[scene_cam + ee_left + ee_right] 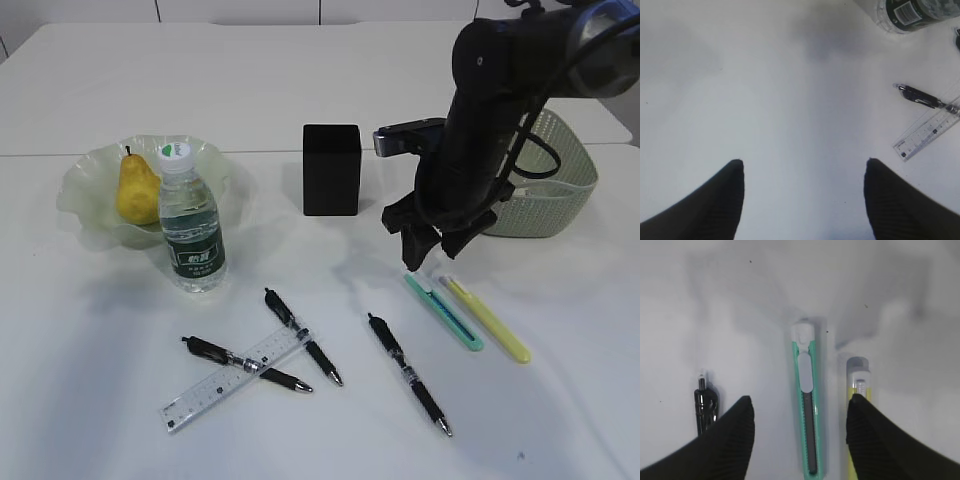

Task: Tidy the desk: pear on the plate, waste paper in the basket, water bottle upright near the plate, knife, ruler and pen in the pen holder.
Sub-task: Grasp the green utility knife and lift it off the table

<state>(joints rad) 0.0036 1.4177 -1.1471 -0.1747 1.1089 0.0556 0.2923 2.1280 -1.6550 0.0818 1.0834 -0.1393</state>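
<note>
Exterior view: translucent pale green ruffled glass plate (85,195) holds the yellow pear (136,190), upright, stem up. Small clear water bottle with dark green label and white cap (190,224) stands upright, touching or just in front of the plate's front-right rim. Matte black square pen holder (331,169) sits right of the plate; can't see inside it from this angle. Sage green perforated plastic basket (557,185) is further right of the plate, past the holder; contents hidden by the right arm.

On the white desk (300,90), in front of the plate: clear plastic ruler (225,382) crossed by two black pens (243,364); a third black pen (408,373) further right. Teal utility knife (443,312) and yellow utility knife (490,319) lie side by side beyond that, parallel, not touching.

Right gripper (800,415): jaws wide open, holding nothing, straddling the teal knife; right finger (875,440) overlaps the yellow knife's edge, contact unclear. Black pen tip just outside the left finger.

Left gripper (802,175): jaws wide apart, empty, over bare desk.
</note>
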